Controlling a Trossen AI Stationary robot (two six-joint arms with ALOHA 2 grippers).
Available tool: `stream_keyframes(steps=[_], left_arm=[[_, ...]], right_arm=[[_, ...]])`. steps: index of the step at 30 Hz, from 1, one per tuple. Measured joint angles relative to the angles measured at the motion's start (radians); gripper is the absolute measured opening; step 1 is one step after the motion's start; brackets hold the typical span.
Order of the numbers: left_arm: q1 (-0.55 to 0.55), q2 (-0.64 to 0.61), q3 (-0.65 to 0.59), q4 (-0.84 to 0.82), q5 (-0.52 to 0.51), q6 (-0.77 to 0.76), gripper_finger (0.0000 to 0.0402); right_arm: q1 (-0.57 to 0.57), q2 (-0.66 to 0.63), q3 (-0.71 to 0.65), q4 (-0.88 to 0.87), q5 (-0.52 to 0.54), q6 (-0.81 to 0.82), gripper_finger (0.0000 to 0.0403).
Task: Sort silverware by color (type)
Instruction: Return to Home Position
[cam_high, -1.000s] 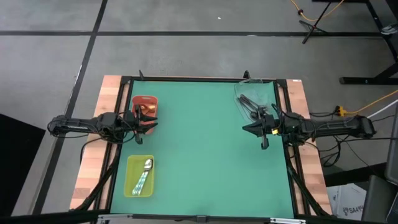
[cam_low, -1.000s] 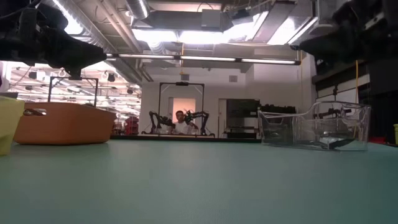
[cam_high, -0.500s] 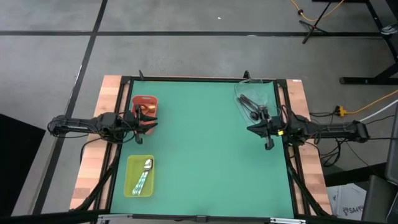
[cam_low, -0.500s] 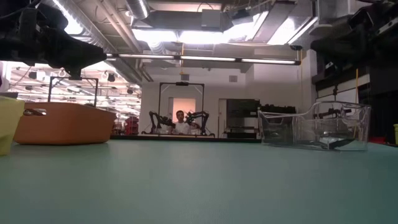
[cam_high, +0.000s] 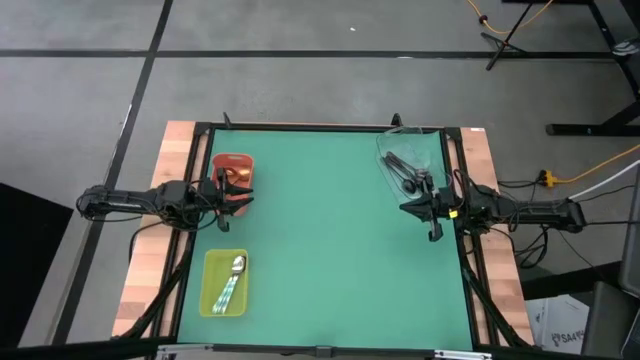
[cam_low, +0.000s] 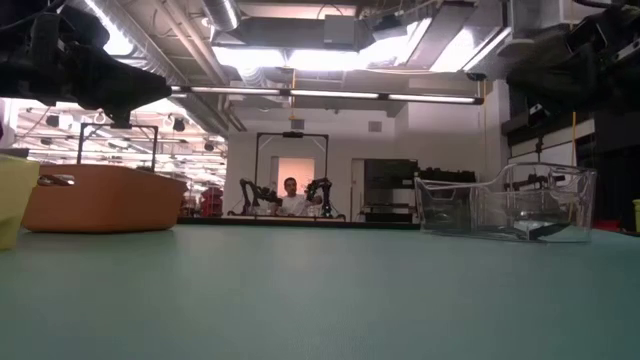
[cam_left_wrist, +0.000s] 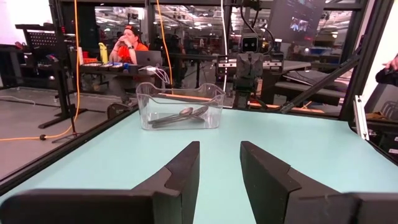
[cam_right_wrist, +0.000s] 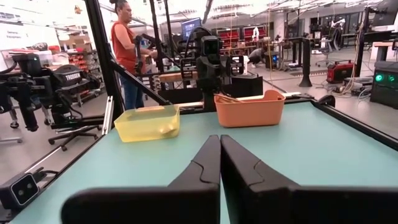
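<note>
Three trays (cam_high: 208, 292) hold sorted spoons (cam_high: 237, 265) on the counter (cam_high: 330, 230).
Left jaws, mid-left, slightly apart; right jaws, mid-right, closed empty.

On the flat teal table (cam_low: 320, 290), a rounded orange plastic tray (cam_low: 100, 200) sits at left, beside a yellow-green plastic tray (cam_low: 12, 200). At right, a clear plastic tray (cam_low: 505, 205) holds dark spoons (cam_low: 540, 228).

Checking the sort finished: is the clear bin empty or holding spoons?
Not empty: dark spoons lie inside the clear bin, visible through its wall in the left wrist view.
</note>
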Motion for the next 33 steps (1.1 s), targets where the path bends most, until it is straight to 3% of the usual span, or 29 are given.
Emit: stream_keyframes(steps=[15,33], left_arm=[[0.0,0.0,0.0,0.0,0.0,0.0,0.011],[0.0,0.0,0.0,0.0,0.0,0.0,0.011]], right_arm=[[0.0,-0.085,0.0,-0.145,0.0,-0.015,0.0001],[0.0,-0.113,0.0,-0.15,0.02,-0.255,0.0001]])
